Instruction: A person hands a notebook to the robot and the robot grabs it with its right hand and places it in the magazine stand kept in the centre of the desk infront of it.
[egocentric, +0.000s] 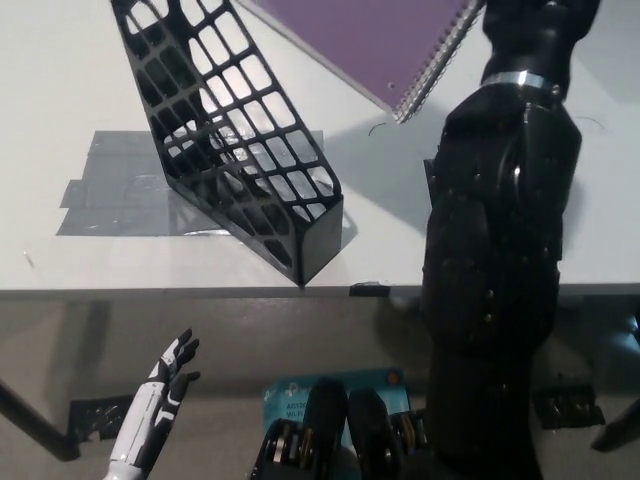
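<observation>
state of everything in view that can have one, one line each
purple spiral-bound notebook: held aloft at the picture's top, not in the stand
black lattice plastic magazine stand: upright on the desk, nothing in it
white left robot hand: open, resting below the desk edge
black right arm: raised; its hand is out of view

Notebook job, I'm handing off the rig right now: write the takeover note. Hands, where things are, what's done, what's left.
Right hand: out of frame past the top edge; only the black right arm shows, reaching up the right side. Grip cannot be confirmed.
Left hand: resting low at lower left below the desk edge, open, holding nothing.
Purple spiral notebook: in the air at top centre, up and to the right of the stand, not inside it.
Black magazine stand: on the white desk, over grey tape patches, nothing visible inside it.
Done: notebook is up at the robot's arm.
Left: lower it into the stand and release.
</observation>
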